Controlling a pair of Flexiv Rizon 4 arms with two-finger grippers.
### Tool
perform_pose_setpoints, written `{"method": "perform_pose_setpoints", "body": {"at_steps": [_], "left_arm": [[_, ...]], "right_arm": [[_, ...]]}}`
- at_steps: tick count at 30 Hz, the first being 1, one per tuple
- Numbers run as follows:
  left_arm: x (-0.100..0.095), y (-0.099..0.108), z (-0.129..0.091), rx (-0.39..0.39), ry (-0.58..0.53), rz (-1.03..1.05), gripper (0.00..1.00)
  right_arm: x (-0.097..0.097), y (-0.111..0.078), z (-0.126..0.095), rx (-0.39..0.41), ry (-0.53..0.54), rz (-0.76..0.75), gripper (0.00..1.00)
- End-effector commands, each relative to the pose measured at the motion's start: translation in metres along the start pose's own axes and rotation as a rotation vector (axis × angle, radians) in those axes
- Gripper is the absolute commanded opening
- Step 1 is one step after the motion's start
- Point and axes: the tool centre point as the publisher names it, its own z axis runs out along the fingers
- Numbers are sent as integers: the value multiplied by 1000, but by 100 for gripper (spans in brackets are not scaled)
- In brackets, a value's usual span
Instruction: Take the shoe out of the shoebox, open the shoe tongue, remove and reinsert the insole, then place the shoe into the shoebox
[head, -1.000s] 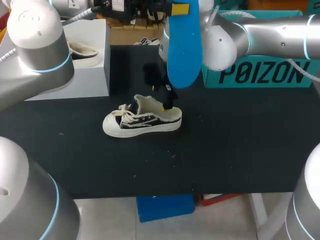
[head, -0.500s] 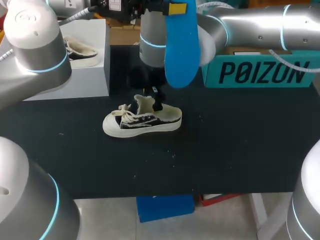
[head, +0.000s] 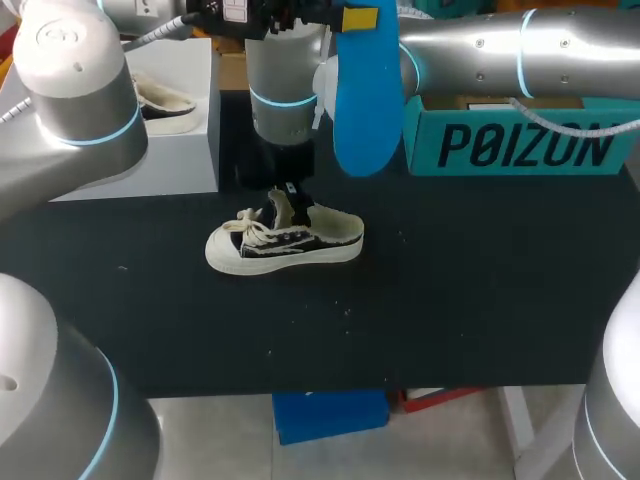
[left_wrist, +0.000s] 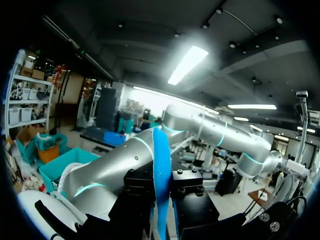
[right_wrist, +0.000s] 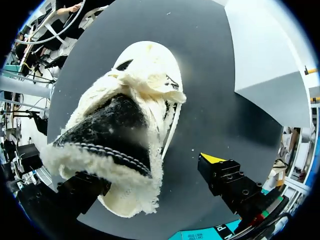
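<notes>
A cream low sneaker (head: 285, 240) with black sides stands on the black table, toe to the left. My right arm reaches in past the middle; its gripper (head: 296, 203) hangs open over the shoe's mouth at the raised tongue. In the right wrist view the fleecy black tongue (right_wrist: 112, 132) lies against one finger (right_wrist: 82, 187), while the yellow-tipped finger (right_wrist: 215, 161) stands well clear beside the shoe (right_wrist: 150, 70). My left gripper (head: 352, 16) is high at the back, shut on the blue insole (head: 366, 95), which hangs downward. In the left wrist view the insole (left_wrist: 161, 170) shows edge-on between the black fingers.
A white box (head: 185, 140) at the back left carries a second cream shoe (head: 165, 100). The teal shoebox (head: 520, 148) stands at the back right. The table's front half and right side hold nothing.
My right arm swung left, carrying its open gripper from the shoe's heel to the tongue. The left gripper with the insole barely moved.
</notes>
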Motion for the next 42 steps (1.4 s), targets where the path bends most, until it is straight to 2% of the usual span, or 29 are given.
{"method": "perform_pose_setpoints", "body": {"at_steps": [1, 2, 3, 5, 6, 30, 32, 34, 36, 42], "left_arm": [[0, 0, 2, 0, -3, 0, 0], [0, 0, 2, 0, -3, 0, 0], [0, 0, 2, 0, -3, 0, 0], [0, 0, 2, 0, -3, 0, 0], [0, 0, 2, 0, -3, 0, 0], [0, 0, 2, 0, -3, 0, 0], [0, 0, 2, 0, -3, 0, 0], [0, 0, 2, 0, -3, 0, 0], [0, 0, 2, 0, -3, 0, 0], [0, 0, 2, 0, -3, 0, 0]], "right_arm": [[-5, 3, 4, 26, 7, 2, 100], [-5, 3, 5, 23, 8, 2, 100], [-6, 2, 7, 13, 9, 4, 73], [-5, 0, 11, -9, 18, 14, 0], [-5, -1, 13, -29, 26, 15, 0], [-5, -1, 13, -29, 26, 15, 0], [-5, -9, 14, 4, 23, 62, 0], [-9, -18, 14, 83, 16, 160, 0], [-11, -30, 10, 121, 19, 235, 0], [-12, -62, -7, 155, 65, 473, 0]]}}
